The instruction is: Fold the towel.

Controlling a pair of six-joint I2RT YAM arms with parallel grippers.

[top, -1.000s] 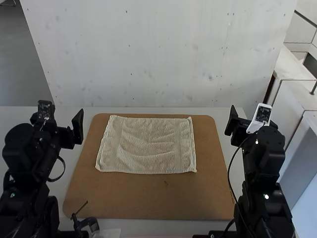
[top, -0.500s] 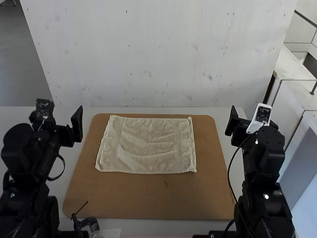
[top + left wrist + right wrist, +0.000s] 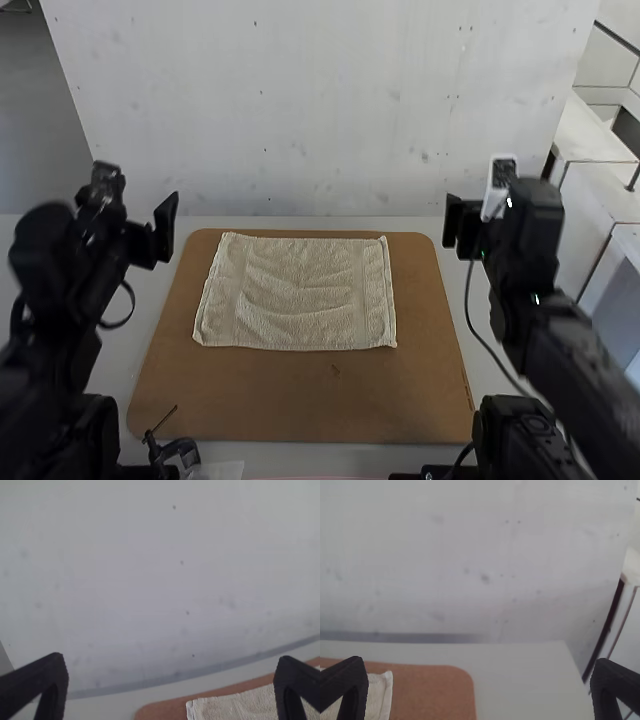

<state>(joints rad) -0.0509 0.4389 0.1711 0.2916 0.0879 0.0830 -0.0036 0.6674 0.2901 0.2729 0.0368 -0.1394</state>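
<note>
At the left of the high view, the left arm [image 3: 58, 255] is showing rounded black housings and a looping black cable [image 3: 133, 300]; at the right, the right arm [image 3: 532, 245] is also showing black, a white piece [image 3: 491, 198] is topping it, and a thin dark cable [image 3: 467, 300] is trailing alongside

Muted, diffuse light gives soft, faint shading.

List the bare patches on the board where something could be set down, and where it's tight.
The widest is the brown board's near strip, below the towel; a narrower one lies between towel and right edge. It's tighter along the far edge, at the black clamp by the near-left corner, and around the left hand and right hand.
</note>
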